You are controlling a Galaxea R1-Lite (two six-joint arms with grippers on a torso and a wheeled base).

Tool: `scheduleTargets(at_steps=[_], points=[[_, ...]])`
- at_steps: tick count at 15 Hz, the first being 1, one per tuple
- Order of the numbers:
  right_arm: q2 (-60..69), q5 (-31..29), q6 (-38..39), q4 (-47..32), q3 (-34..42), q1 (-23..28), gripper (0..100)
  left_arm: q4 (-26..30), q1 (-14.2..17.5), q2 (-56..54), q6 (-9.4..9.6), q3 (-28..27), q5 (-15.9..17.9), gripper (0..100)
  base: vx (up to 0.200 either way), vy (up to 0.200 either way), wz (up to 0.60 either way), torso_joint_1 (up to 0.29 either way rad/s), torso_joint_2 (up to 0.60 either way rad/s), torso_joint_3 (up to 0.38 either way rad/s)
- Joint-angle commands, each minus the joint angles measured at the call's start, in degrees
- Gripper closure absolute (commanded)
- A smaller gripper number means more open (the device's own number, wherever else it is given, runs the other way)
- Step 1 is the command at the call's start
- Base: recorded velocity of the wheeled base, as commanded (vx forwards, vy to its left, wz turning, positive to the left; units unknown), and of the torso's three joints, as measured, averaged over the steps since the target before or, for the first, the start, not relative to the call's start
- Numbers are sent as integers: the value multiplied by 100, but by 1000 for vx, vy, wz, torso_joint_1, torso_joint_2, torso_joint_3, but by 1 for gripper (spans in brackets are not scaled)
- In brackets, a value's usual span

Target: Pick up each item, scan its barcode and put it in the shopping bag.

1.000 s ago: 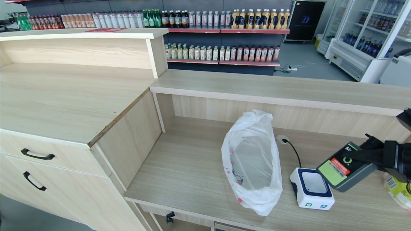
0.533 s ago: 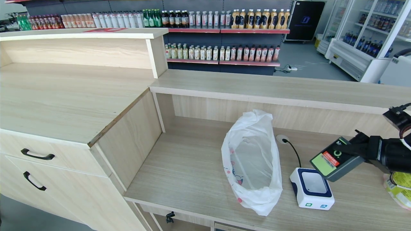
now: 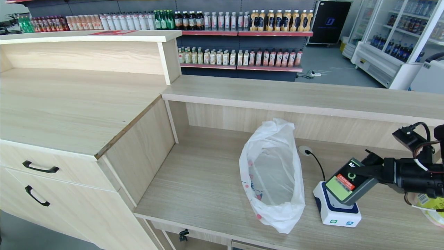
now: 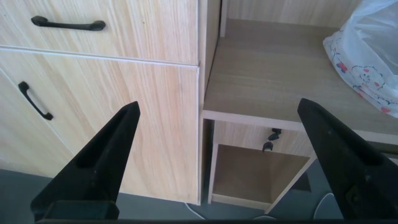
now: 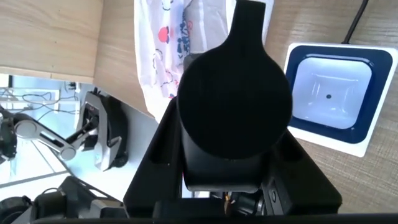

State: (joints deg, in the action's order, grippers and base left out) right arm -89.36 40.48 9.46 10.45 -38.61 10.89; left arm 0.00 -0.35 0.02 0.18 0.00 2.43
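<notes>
My right gripper (image 3: 374, 169) is shut on a dark box (image 3: 348, 184) with a green and red label. It holds the box tilted just above the white and blue scanner (image 3: 338, 212) on the lower counter. In the right wrist view the dark box (image 5: 235, 99) hides most of the gripper (image 5: 233, 158), with the scanner (image 5: 329, 93) below and beside it. The white shopping bag (image 3: 272, 180) lies open to the left of the scanner. My left gripper (image 4: 219, 106) hangs open in front of the cabinet, high and to the left of the bag (image 4: 367, 50).
A yellow packet (image 3: 432, 208) lies at the counter's right edge, under my right arm. The scanner's cable (image 3: 317, 163) runs to a hole in the counter. A raised ledge (image 3: 298, 97) backs the counter. Cabinet drawers (image 4: 68, 25) stand to the left.
My right arm has moved left with the box, from beside the scanner to just over its window. The bag, the scanner and the left arm have not moved.
</notes>
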Motion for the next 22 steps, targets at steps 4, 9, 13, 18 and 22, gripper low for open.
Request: scheduleTargets(at_steps=[4, 9, 13, 18, 22], points=[[-442, 3, -23, 300, -24, 28, 100, 0, 0, 6, -1, 0, 4, 0, 0, 0, 0, 0, 0, 0], [-794, 3, -559, 300, -77, 10, 100, 0, 0, 6, -1, 0, -5, 0, 0, 0, 0, 0, 0, 0], [-820, 12, -647, 265, -103, -8, 100, 0, 0, 6, -1, 0, -5, 0, 0, 0, 0, 0, 0, 0], [-811, 12, -665, 291, -112, -8, 100, 0, 0, 6, -1, 0, -5, 0, 0, 0, 0, 0, 0, 0], [-688, 12, -674, 274, -103, -25, 100, 0, 0, 6, -1, 0, -5, 0, 0, 0, 0, 0, 0, 0]])
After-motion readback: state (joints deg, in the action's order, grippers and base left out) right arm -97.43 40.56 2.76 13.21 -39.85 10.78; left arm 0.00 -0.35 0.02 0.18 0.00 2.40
